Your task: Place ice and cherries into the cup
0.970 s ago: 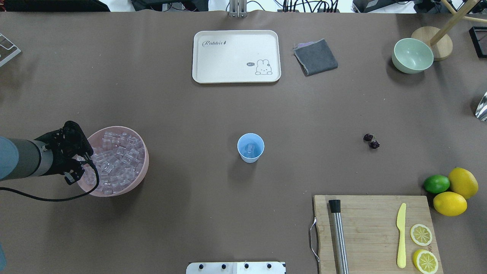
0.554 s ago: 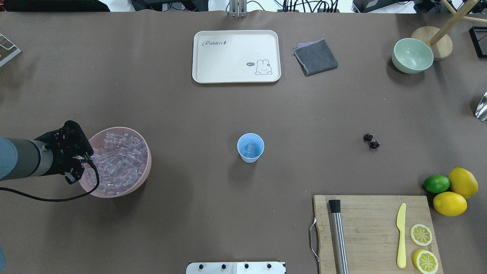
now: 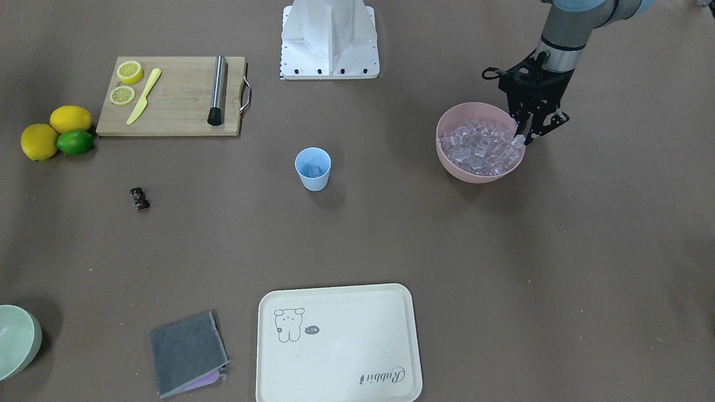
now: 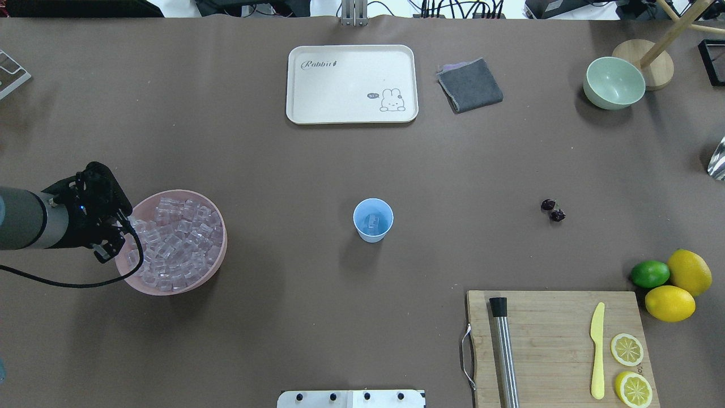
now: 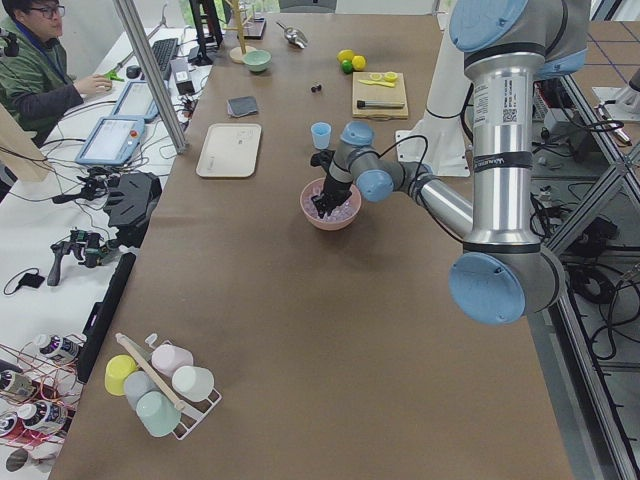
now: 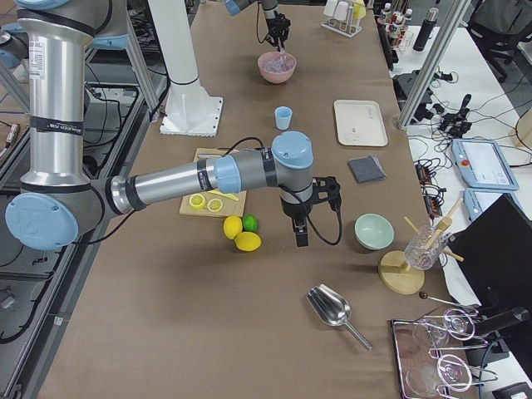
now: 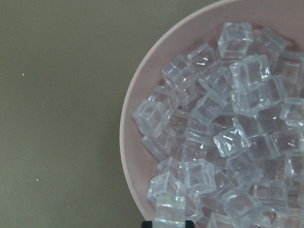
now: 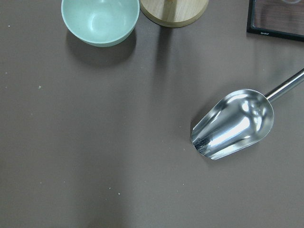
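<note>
Left gripper (image 3: 522, 137) sits at the arm-side rim of the wide pink plastic bowl (image 3: 475, 174), which is heaped with clear glassy ice cubes (image 3: 475, 145). Its fingers are nearly closed and look pinched on a single cube (image 7: 170, 213), held only at the tips. Right gripper (image 6: 299, 234) hangs over bare table at the far end; it is open. The small light blue plastic cup (image 3: 313, 173) stands upright mid-table, well apart from the bowl, with at least one cube inside. The two dark maroon cherries (image 3: 139, 199) lie on the table beyond the cup, not in it. Risks, as I judge them: the cube is slick and barely gripped, so it could squirt out during the long carry. With the fingers so close to the rim, a lift could snag the wall and shift the bowl or spill neighbouring cubes. The cup is narrow and light, so a low or off-centre release could bounce the cube out or tip it.
</note>
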Controlling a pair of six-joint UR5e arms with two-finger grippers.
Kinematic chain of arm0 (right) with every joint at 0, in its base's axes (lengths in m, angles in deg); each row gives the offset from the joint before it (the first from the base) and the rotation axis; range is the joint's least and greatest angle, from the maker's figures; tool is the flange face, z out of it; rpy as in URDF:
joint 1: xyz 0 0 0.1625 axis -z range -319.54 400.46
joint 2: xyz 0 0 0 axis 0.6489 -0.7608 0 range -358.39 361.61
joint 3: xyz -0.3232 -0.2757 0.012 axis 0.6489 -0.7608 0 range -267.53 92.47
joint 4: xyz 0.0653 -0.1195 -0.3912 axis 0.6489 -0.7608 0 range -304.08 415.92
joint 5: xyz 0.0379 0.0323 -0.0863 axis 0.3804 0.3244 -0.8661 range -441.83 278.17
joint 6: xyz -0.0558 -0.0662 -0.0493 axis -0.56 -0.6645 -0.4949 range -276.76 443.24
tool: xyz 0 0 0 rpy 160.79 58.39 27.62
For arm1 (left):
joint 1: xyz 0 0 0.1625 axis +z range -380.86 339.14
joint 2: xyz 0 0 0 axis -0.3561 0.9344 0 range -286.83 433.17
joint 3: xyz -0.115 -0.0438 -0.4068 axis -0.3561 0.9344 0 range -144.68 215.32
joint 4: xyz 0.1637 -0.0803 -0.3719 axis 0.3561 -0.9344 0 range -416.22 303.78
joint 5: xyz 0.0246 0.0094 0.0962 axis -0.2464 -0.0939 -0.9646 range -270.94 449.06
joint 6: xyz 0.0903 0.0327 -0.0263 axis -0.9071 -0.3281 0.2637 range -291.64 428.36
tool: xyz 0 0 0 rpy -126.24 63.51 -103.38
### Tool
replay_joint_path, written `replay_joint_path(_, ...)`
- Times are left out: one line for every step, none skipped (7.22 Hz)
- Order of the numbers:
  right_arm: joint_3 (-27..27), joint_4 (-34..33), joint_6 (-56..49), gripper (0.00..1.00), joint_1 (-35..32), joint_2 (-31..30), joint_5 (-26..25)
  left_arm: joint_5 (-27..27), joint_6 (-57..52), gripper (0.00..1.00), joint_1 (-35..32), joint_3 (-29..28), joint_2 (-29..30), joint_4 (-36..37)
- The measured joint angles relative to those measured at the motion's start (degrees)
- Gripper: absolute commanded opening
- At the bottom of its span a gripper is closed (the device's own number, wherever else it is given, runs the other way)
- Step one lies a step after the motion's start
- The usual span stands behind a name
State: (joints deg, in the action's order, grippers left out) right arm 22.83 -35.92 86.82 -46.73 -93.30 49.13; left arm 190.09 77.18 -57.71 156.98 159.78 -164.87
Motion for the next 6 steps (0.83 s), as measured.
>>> replay_joint_path(0.0, 0.0, 0.0, 1.00, 0.0, 0.0, 0.0, 1.8, 2.9, 0.00, -1.0, -0.7, 2.4, 0.0)
replay_joint_path(0.0, 0.1, 0.0, 1.00, 0.0, 0.1, 0.0, 3.3, 8.9, 0.00, -1.2, -2.3, 6.2, 0.0)
replay_joint_path(0.0, 0.1, 0.0, 1.00, 0.0, 0.1, 0.0, 5.0, 16.3, 0.00, -1.0, -4.9, 11.3, 0.1)
replay_joint_path(0.0, 0.1, 0.0, 1.00, 0.0, 0.2, 0.0, 6.4, 24.7, 0.00, -0.5, -7.8, 16.9, 0.0)
replay_joint_path(0.0, 0.1, 0.0, 1.00, 0.0, 0.2, 0.0, 7.3, 33.6, 0.00, 0.7, -10.2, 22.1, -0.2)
replay_joint_path(0.0, 0.1, 0.0, 1.00, 0.0, 0.3, 0.0, 7.5, 41.5, 0.00, 2.3, -11.6, 26.3, -0.3)
